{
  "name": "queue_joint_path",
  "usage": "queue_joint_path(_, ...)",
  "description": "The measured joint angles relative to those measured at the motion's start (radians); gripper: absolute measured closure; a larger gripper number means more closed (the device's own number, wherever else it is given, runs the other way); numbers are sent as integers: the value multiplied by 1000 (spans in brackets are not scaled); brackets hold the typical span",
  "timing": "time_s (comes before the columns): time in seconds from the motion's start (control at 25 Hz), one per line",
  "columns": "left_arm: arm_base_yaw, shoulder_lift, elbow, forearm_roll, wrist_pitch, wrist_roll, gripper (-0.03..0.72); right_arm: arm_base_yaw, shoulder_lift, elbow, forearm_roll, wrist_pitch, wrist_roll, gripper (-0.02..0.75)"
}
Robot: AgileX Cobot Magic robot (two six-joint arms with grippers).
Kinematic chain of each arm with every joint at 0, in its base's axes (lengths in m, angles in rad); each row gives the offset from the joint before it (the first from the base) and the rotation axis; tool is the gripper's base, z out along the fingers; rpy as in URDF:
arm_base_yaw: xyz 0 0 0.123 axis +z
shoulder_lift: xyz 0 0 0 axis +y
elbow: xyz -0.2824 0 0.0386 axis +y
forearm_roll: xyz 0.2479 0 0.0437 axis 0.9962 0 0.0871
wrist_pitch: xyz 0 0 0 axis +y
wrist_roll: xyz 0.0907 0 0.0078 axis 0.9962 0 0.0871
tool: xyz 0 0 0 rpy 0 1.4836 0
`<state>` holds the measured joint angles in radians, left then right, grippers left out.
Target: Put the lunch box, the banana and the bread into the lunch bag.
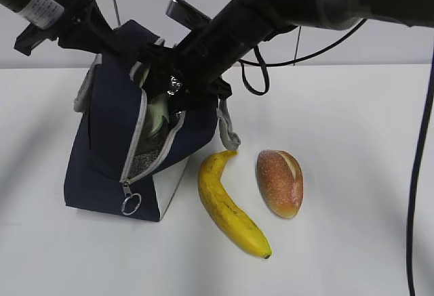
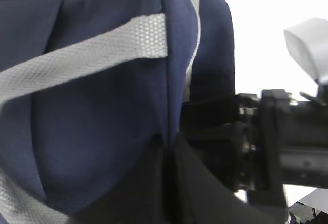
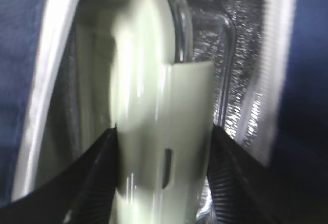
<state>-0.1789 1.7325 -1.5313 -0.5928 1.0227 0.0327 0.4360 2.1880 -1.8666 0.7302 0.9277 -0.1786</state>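
Observation:
The navy lunch bag [image 1: 108, 140] stands at the left of the table with its zipper mouth open toward me. My left gripper [image 2: 171, 144] is shut on the navy fabric [image 2: 92, 131] at the bag's top edge. The sage-green lunch box [image 1: 157, 116] sits partly inside the mouth, on edge. My right gripper [image 3: 163, 129] is shut on the lunch box [image 3: 148, 80], one black finger on each side, with silver foil lining [image 3: 241, 80] beside it. The yellow banana [image 1: 227, 208] and the golden-brown bread [image 1: 279, 182] lie on the table just right of the bag.
A metal ring pull [image 1: 131, 204] hangs at the zipper's lower end. A grey strap handle [image 1: 229, 130] droops off the bag toward the banana. A black cable [image 1: 417, 174] hangs down the right edge. White table surface [image 1: 359, 242] lies right of the bread.

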Motion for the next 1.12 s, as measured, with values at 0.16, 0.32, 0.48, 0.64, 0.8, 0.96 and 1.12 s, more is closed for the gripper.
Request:
queue_joint_path(0.16, 1, 0, 0, 1, 0, 0, 691, 15, 45, -23, 20, -25, 2, 365)
queue_joint_path(0.32, 1, 0, 0, 9, -1, 0, 691, 19, 76, -25, 46, -47, 2, 365)
queue_joint_path(0.48, 1, 0, 0, 51, -4, 0, 691, 19, 103, -25, 78, -69, 2, 365)
queue_joint_path(0.64, 1, 0, 0, 75, -6, 0, 691, 21, 109, -25, 93, -89, -2, 365)
queue_joint_path(0.8, 1, 0, 0, 100, -13, 0, 691, 30, 109, -25, 95, -113, -14, 365)
queue_joint_path(0.96, 1, 0, 0, 112, -14, 0, 691, 33, 119, -25, 98, -123, -16, 363)
queue_joint_path(1.12, 1, 0, 0, 112, -14, 0, 691, 34, 132, -27, 90, -129, -18, 356)
